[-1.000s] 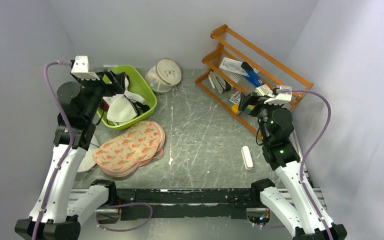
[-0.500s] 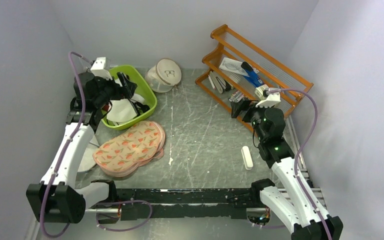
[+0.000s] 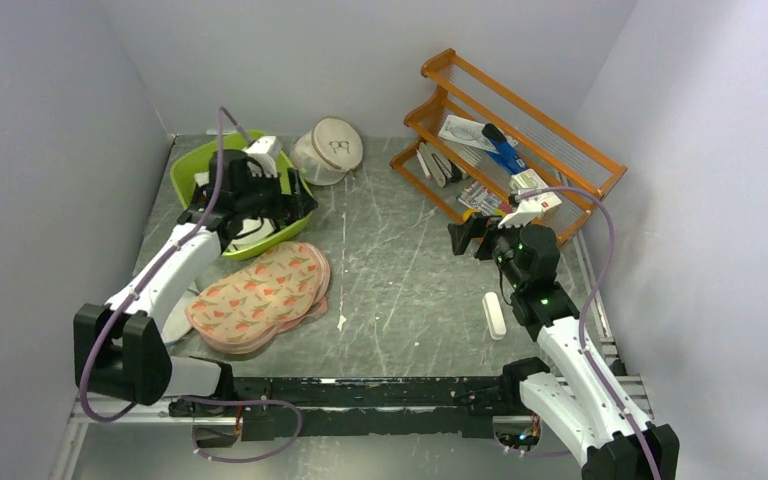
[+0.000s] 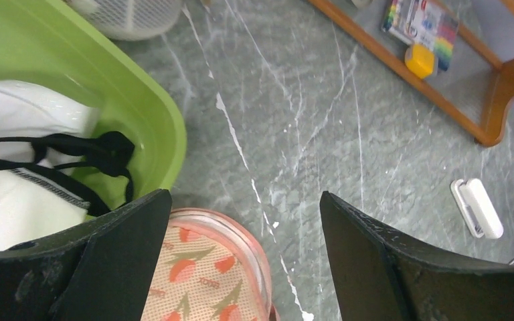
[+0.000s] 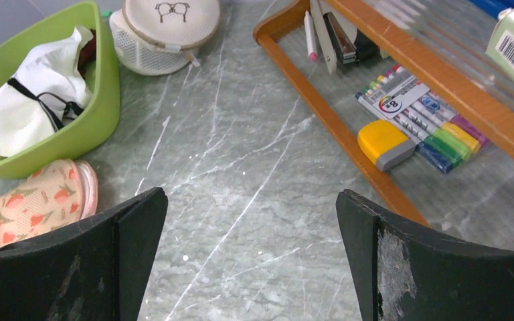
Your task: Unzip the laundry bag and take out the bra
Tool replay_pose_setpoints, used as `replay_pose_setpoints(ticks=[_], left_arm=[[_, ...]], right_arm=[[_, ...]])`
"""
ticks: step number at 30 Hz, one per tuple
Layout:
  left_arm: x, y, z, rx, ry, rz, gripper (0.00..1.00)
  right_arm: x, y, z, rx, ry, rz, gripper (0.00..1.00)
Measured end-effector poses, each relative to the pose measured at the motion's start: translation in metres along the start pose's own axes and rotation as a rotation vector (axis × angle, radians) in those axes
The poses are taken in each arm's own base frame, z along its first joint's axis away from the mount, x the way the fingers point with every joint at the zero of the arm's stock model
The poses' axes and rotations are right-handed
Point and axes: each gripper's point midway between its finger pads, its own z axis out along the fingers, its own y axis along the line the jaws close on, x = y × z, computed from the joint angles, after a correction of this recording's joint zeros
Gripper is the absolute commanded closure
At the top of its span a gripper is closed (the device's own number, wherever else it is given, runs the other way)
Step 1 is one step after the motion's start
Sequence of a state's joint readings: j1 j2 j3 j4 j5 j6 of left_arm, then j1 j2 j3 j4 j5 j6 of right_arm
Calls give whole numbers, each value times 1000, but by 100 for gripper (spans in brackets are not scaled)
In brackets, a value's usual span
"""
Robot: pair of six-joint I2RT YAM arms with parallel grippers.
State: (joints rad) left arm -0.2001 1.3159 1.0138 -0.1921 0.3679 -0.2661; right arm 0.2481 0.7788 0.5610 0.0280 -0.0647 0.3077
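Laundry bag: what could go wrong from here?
1. Laundry bag sits unheld and tilted beside the basin. The left end effector and right end effector are both open and apart from it, so a one-sided zipper pull would likely drag it.
2. Black straps lie in the basin near the left end effector: possible snag.

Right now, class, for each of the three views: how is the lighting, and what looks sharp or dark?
Top external: even light, soft shadows, the laundry bag sharp. Left wrist: the left gripper dark across the bottom. Right wrist: the right gripper likewise dark; the bag's drawing reads clearly.
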Motion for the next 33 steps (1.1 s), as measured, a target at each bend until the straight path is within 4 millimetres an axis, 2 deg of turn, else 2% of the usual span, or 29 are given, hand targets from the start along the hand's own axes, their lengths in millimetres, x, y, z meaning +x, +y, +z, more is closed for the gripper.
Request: replay_pose_setpoints(ticks=[4,7,12,15,19,23,29,33], left_arm=[[19,-12,22,-7,94,15,6],[20,-20,40,-19,143,21,6],[-7,-38,76,-57,135,23,7],[-23,-44,93,-80,99,-11,6],[-29,-31,119,-163,73,-73,6],[-22,-6,146,-278,67,-119,6],[-2,24,163,-382,85,-162,6],[3,31,168,-396,91,-186,6]], right_arm=[[10,0,-1,-15,15,-1,0],[10,3,-1,-31,16,-3,0],[7,6,-3,-37,12,29,0],[-6,11,-2,-23,18,114,0],[-47,28,1,-23,17,284,0],[-81,43,-4,-16,30,455,0],[-101,56,-17,16,86,628,0],[-104,63,-24,11,116,691,0]])
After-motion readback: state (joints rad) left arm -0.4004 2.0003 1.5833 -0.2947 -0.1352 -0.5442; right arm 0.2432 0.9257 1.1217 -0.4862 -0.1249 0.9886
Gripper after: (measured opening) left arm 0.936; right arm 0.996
